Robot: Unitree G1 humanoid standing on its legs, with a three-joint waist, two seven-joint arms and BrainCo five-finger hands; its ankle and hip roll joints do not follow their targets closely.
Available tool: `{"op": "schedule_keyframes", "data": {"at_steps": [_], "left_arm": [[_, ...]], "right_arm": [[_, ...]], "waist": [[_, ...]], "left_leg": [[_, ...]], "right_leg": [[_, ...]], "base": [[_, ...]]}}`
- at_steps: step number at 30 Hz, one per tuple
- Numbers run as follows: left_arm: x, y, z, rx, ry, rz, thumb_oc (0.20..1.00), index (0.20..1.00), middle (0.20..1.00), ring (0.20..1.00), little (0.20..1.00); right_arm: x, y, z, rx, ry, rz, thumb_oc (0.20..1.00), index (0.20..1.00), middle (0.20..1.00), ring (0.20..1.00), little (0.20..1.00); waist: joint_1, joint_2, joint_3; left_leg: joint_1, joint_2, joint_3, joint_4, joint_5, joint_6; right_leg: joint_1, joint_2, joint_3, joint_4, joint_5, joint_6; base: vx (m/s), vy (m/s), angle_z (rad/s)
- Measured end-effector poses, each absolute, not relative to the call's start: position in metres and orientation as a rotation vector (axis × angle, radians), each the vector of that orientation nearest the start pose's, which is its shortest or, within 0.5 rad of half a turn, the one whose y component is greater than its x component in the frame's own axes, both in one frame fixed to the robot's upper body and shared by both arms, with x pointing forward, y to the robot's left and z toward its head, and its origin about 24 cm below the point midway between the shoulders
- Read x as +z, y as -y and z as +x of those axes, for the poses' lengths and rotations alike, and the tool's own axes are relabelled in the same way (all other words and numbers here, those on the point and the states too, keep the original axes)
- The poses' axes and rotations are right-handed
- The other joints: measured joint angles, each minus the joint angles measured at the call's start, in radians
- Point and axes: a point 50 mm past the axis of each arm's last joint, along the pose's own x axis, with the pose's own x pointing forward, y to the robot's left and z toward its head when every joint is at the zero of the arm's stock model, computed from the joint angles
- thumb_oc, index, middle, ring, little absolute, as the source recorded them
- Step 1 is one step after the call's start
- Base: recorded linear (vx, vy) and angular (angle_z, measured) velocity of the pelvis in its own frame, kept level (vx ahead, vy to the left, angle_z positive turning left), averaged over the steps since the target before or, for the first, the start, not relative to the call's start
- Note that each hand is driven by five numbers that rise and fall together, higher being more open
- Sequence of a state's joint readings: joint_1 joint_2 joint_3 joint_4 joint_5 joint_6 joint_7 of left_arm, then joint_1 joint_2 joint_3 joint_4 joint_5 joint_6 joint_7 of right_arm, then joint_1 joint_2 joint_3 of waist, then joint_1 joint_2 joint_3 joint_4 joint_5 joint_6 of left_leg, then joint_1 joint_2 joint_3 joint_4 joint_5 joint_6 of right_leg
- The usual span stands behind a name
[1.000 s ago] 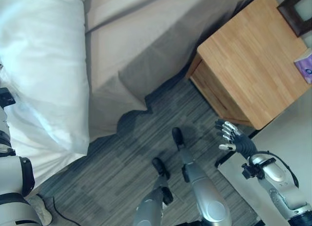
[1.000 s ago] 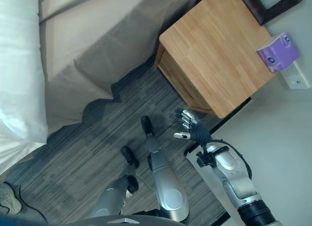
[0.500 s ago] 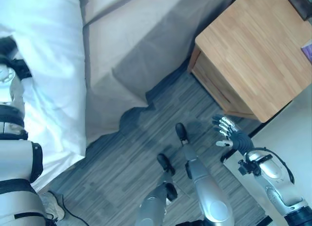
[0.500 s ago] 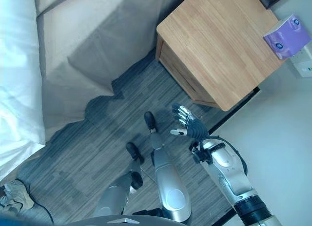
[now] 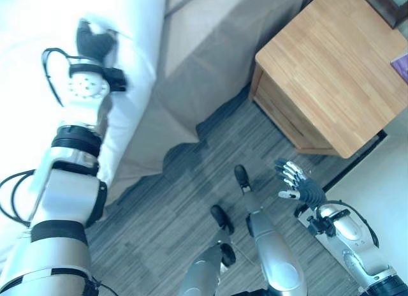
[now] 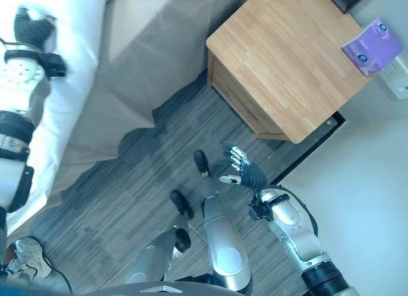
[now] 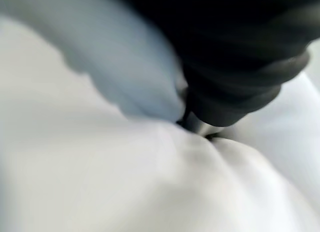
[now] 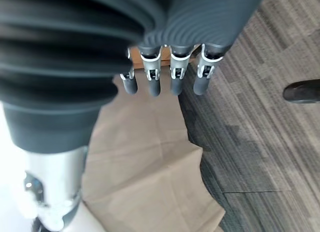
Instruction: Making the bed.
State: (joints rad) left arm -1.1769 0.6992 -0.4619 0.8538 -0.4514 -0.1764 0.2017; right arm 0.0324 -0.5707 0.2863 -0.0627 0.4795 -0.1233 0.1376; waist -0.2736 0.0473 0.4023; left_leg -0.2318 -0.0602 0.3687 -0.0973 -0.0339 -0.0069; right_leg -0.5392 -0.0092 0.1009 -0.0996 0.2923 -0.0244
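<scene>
1. The duvet [image 5: 38,85], white and puffy, lies at the far left over the bed, its edge hanging down the bed's side.
2. The left hand [image 5: 94,41] sweeps quickly across the duvet near that edge. Its dark cover shows, but the fingers are sunk in the cloth, so I cannot tell whether they grip it or lie flat. The left wrist view gives only white folds bunched against the cover.
3. Right of the duvet, the beige skirt [image 5: 210,47] hangs down the bed's side to the grey carpet [image 5: 166,200], one corner draping in a point.
4. Further right stands the wooden nightstand [image 6: 280,60], with a purple tissue box [image 6: 366,47] at its far right corner, well apart from both hands.
5. The right hand [image 6: 245,171] hangs low over the carpet near the nightstand's front, fingers straight and spread, holding nothing.
6. Risks, as I judge them: if the left hand has only a shallow pinch, the duvet could slip free on a pull and stay rumpled. A one-handed tug could drag the duvet askew or off the side. The right hand, swinging toward the bed, could clip the nightstand.
</scene>
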Motion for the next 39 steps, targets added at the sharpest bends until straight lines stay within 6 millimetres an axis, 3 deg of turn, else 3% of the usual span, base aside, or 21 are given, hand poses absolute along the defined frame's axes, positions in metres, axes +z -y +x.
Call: {"op": "schedule_keyframes", "data": {"at_steps": [2,4,6,7,13,18,21,25,27,29,32,33,34,37,38,39], "left_arm": [[0.281,-0.203,0.399,0.097,0.489,0.412,0.2,0.2,0.2,0.2,0.2],[0.27,-0.151,0.39,-0.086,0.551,0.384,0.2,0.2,0.2,0.2,0.2],[0.261,-0.139,0.391,-0.102,0.536,0.366,0.799,0.799,0.799,0.799,0.799],[0.262,-0.139,0.391,-0.103,0.54,0.362,1.0,1.0,1.0,1.0,1.0],[0.259,-0.114,0.38,-0.243,0.572,0.378,1.0,1.0,1.0,1.0,1.0],[0.264,-0.088,0.351,-0.47,0.659,0.346,1.0,1.0,1.0,1.0,1.0],[0.261,-0.082,0.337,-0.562,0.693,0.304,1.0,1.0,1.0,1.0,1.0],[0.244,-0.092,0.32,-0.618,0.665,0.201,1.0,1.0,1.0,1.0,1.0],[0.226,-0.115,0.298,-0.631,0.638,0.014,1.0,1.0,1.0,1.0,1.0],[0.217,-0.127,0.291,-0.605,0.622,-0.055,1.0,1.0,1.0,1.0,1.0],[0.18,-0.173,0.267,-0.426,0.557,-0.232,1.0,1.0,1.0,1.0,1.0],[0.16,-0.184,0.261,-0.361,0.497,-0.273,1.0,1.0,1.0,1.0,1.0],[0.13,-0.192,0.249,-0.276,0.407,-0.376,1.0,1.0,1.0,1.0,1.0],[0.093,-0.181,0.243,-0.252,0.249,-0.5,1.0,1.0,1.0,1.0,1.0],[0.09,-0.175,0.242,-0.279,0.224,-0.502,1.0,1.0,1.0,1.0,1.0],[0.086,-0.172,0.239,-0.306,0.195,-0.492,1.0,1.0,1.0,1.0,1.0]], "right_arm": [[0.056,0.178,0.236,0.418,0.008,-0.059,1.0,1.0,1.0,1.0,1.0],[0.055,0.175,0.236,0.429,0.011,-0.059,1.0,1.0,1.0,1.0,1.0],[0.056,0.173,0.237,0.433,0.018,-0.06,1.0,1.0,1.0,1.0,1.0],[0.055,0.171,0.236,0.436,0.017,-0.057,1.0,1.0,1.0,1.0,1.0],[0.054,0.168,0.236,0.441,0.016,-0.048,1.0,1.0,1.0,1.0,1.0],[0.056,0.172,0.238,0.424,0.022,-0.049,1.0,1.0,1.0,1.0,1.0],[0.053,0.184,0.239,0.377,0.007,-0.06,1.0,1.0,1.0,1.0,1.0],[0.051,0.191,0.238,0.346,-0.005,-0.062,1.0,1.0,1.0,1.0,1.0],[0.05,0.198,0.236,0.317,-0.01,-0.061,1.0,1.0,1.0,1.0,1.0],[0.051,0.211,0.235,0.258,-0.01,-0.068,1.0,1.0,1.0,1.0,1.0],[0.077,0.231,0.251,0.157,0.088,-0.136,1.0,1.0,1.0,1.0,1.0],[0.092,0.239,0.258,0.104,0.144,-0.147,0.89,0.89,0.89,0.89,0.89],[0.121,0.241,0.275,0.053,0.26,-0.125,0.2,0.2,0.2,0.2,0.2],[0.157,0.211,0.308,0.11,0.435,0.198,0.2,0.2,0.2,0.2,0.2],[0.162,0.195,0.319,0.158,0.437,0.331,0.2,0.2,0.2,0.2,0.2],[0.174,0.165,0.335,0.289,0.398,0.401,0.2,0.2,0.2,0.2,0.2]], "waist": [[0.0,0.0,0.0],[0.001,0.0,-0.001],[0.002,0.0,-0.001],[0.002,0.0,-0.001],[0.0,0.001,-0.001],[-0.001,0.004,-0.003],[0.004,0.03,-0.023],[0.011,0.08,-0.057],[0.022,0.095,-0.067],[0.038,0.098,-0.071],[0.043,0.105,-0.079],[0.053,0.108,-0.083],[0.07,0.11,-0.085],[0.118,0.105,-0.118],[0.136,0.103,-0.128],[0.162,0.109,-0.136]], "left_leg": [[0.007,-0.001,0.001,0.0,0.0,0.0],[0.007,-0.003,-0.008,0.001,0.001,0.002],[0.005,-0.006,-0.016,0.005,0.003,0.004],[0.005,-0.006,-0.018,0.004,0.004,0.006],[0.008,-0.01,-0.016,0.004,0.004,0.006],[0.032,-0.007,-0.014,0.004,0.003,0.005],[0.056,-0.002,-0.022,-0.001,0.001,0.003],[0.065,0.0,-0.027,-0.001,-0.002,-0.001],[0.085,0.006,-0.027,-0.001,-0.002,-0.002],[0.094,0.01,-0.04,-0.001,-0.002,-0.001],[0.102,0.011,-0.051,-0.001,-0.004,0.004],[0.104,0.011,-0.051,-0.001,-0.004,0.004],[0.112,0.011,-0.051,-0.001,-0.004,0.004],[0.106,0.011,-0.052,-0.001,0.008,0.006],[0.102,0.011,-0.053,-0.001,0.009,0.006],[0.105,0.011,-0.051,-0.001,0.009,0.006]], "right_leg": [[0.007,-0.002,0.0,0.0,-0.002,0.003],[0.01,-0.005,-0.008,0.0,-0.005,0.006],[0.01,-0.01,-0.012,0.0,-0.006,0.008],[0.011,-0.01,-0.013,0.0,-0.006,0.008],[0.012,-0.013,-0.011,0.0,-0.005,0.011],[0.035,-0.01,-0.008,0.0,-0.005,0.011],[0.061,-0.008,-0.014,0.0,-0.014,0.016],[0.079,-0.009,-0.021,0.0,-0.029,0.022],[0.098,-0.003,-0.022,0.0,-0.031,0.02],[0.113,-0.004,-0.035,0.0,-0.037,0.02],[0.123,-0.004,-0.042,0.0,-0.041,0.023],[0.126,-0.004,-0.042,0.0,-0.04,0.024],[0.133,-0.004,-0.042,0.0,-0.04,0.024],[0.128,-0.006,-0.048,-0.001,-0.039,0.023],[0.126,-0.005,-0.05,-0.001,-0.039,0.023],[0.126,-0.005,-0.048,-0.001,-0.038,0.024]], "base": [[-0.02,0.001,0.0],[-0.03,-0.002,0.1],[-0.02,-0.001,0.1],[-0.01,0.0,0.05],[0.0,-0.003,-0.01],[-0.01,-0.012,-0.03],[-0.01,0.001,0.06],[0.0,0.008,0.04],[0.01,0.01,-0.01],[0.01,0.02,0.19],[0.01,0.034,0.07],[-0.01,0.036,-0.01],[0.0,0.0,0.0],[-0.01,0.018,0.08],[-0.02,0.036,0.08],[-0.01,0.046,0.0]]}}
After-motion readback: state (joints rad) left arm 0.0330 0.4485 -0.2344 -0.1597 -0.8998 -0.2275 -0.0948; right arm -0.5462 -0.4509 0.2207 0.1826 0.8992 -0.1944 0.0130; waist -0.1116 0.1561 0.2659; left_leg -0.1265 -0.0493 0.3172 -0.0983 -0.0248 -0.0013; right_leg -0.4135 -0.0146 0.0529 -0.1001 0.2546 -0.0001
